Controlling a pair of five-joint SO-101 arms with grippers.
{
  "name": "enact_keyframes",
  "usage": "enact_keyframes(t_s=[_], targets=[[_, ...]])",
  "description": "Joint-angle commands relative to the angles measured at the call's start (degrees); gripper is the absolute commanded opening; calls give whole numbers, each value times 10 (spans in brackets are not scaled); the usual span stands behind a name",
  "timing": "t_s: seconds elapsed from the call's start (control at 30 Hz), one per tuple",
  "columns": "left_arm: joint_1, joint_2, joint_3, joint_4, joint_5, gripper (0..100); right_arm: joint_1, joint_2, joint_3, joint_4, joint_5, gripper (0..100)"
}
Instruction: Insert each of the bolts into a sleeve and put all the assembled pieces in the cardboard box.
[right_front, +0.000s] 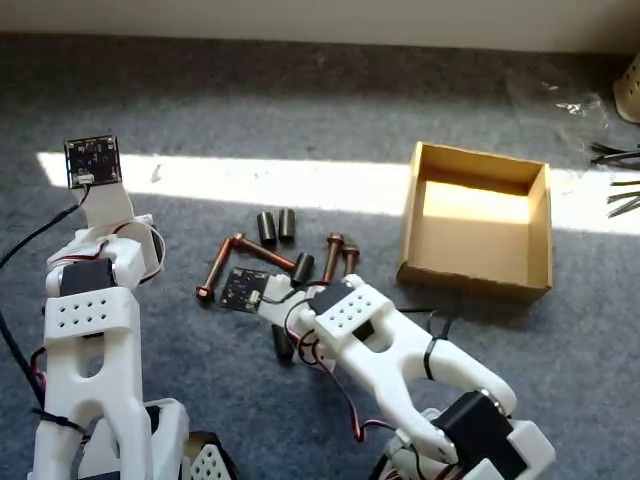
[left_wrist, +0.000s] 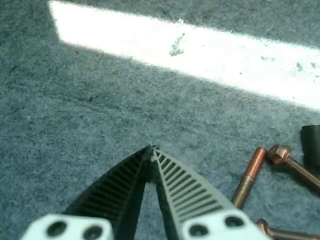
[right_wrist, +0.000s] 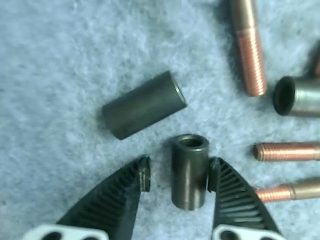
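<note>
The right gripper (right_wrist: 179, 169) has its jaws apart around a dark sleeve (right_wrist: 190, 172), low in the middle of the high view. The left gripper (left_wrist: 151, 149), at the left, has its jaws together. Farther back lie copper bolts (right_front: 240, 255), some partly hidden under the arm, and the cardboard box (right_front: 540, 235) sits at the right.

Coppery metal bolts (right_wrist: 248, 55), matt dark sleeves (right_wrist: 190, 172)

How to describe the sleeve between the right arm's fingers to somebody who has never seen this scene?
Beside the cardboard box, copper bolts and dark sleeves lie scattered on the grey carpet. The right gripper is among them, fingers open. The sleeve meant is the one between those fingers; its neighbour lies slanted beyond the fingertips.
</note>
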Motion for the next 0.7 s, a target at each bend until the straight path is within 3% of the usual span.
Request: enact_keyframes(t_s=[0.0, 0.3, 0.67], targets=[[12, 1, -4, -11, 2, 11, -11, -7, -35, 6, -6, 180], [12, 1, -4, -11, 2, 11, -3, -3, -46, 3, -8, 108], [12, 1, 4, -12, 2, 11, 11, -1, -41, 2, -4, 109]])
